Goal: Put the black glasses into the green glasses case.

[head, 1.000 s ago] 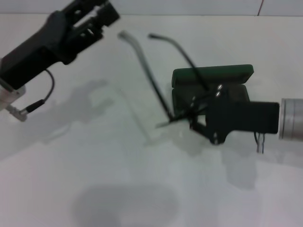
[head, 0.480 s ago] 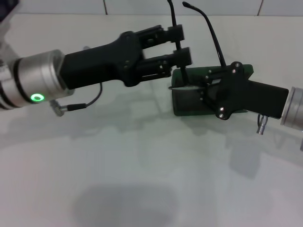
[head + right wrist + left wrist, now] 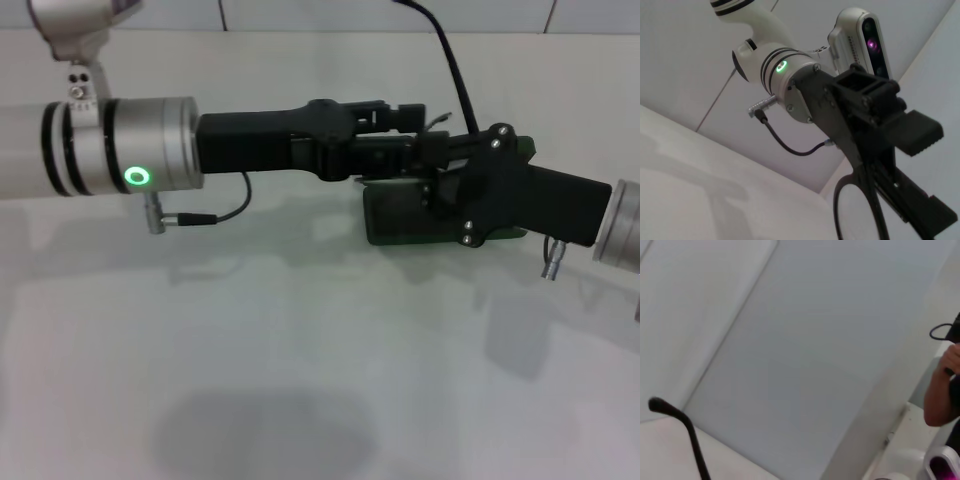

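hovering both grippers over the green case point(image 3: 395, 222) at centre right of the head view, on the white table point(image 3: 300, 350). reaching in from the left: left gripper point(image 3: 415, 132), level, meeting the right gripper point(image 3: 440, 182), which comes in from the right edge and sits directly above the case.

black glasses point(image 3: 455, 75) up in the air between the two grippers, not in the case. one temple arm point(image 3: 693, 440) sticking up toward the top edge of the head view, also showing at lower left of the left wrist view. front of the frame mostly hidden behind the gripper bodies in the head view. round lens rim showing at the bottom of the right wrist view, coming out just under the left gripper.

left gripper fingers wide open, not pinched on the glasses frame near the lens. right gripper's grip: closed on the glasses frame.

case looks open, lid hidden behind the arms, dark green base showing below the grippers.

progress, as a judgement: pick-up done, glasses carried to the case, looking like a handover or a two-handed fold. left to do: folding the upright temple down, lowering the glasses into the case, letting go. nothing inside the case yet as far as visible.
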You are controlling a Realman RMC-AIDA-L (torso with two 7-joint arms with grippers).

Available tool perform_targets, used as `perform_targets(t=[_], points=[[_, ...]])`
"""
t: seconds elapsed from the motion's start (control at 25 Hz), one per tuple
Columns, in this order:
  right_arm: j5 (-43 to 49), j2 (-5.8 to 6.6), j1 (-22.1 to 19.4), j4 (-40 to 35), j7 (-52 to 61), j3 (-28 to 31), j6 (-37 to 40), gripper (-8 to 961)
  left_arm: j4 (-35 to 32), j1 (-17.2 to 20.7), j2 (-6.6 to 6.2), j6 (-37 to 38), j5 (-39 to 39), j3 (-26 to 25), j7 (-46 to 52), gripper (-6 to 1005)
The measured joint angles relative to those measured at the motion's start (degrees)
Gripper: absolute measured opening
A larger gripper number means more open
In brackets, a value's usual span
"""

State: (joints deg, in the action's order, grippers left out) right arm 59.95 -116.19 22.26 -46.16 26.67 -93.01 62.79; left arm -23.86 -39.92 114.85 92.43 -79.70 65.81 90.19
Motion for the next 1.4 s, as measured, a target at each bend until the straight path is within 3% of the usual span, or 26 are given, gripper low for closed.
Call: perform_targets(t=[0.52, 0.68, 0.84, 1.04, 1.12, 1.24, 1.4], points=[[-0.1, 0.00, 0.1, 0.3, -0.7, -0.1, 0.1, 177, -0.4, -1.6, 0.21, -1.3, -2.6, -0.2, 3.2, 759], [0.0, 0.02, -0.5, 0.4, -1.6, -0.1, 1.0, 180, -0.3, -1.5, -0.33, -1.4, -2.4, -0.8, 4.4, 759], [0.4, 0.42, -1.3, 1.4, -3.0, 0.2, 5.8, 183, -0.3, -0.3, -0.86, -2.1, -2.2, -4.8, 3.7, 759], [0.4, 0.60, -1.9, 2.6, -4.5, 0.6, 14.1, 188, -0.4, 1.2, -1.52, -11.7, -3.8, -6.5, 2.6, 759], [0.4, 0.55, -2.0, 2.6, -4.5, 0.4, 17.8, 189, -0.4, 1.2, -1.04, -14.4, -5.3, -6.5, 2.2, 759], [0.4, 0.40, -1.1, 3.5, -3.9, -0.5, 22.1, 192, -0.5, 0.4, 0.66, -16.9, -7.1, -6.5, 0.4, 759], [0.4, 0.22, 3.6, 7.5, -0.2, -3.1, 23.6, 195, -2.3, -0.5, 3.54, -16.7, -8.2, -6.5, -3.3, 759]])
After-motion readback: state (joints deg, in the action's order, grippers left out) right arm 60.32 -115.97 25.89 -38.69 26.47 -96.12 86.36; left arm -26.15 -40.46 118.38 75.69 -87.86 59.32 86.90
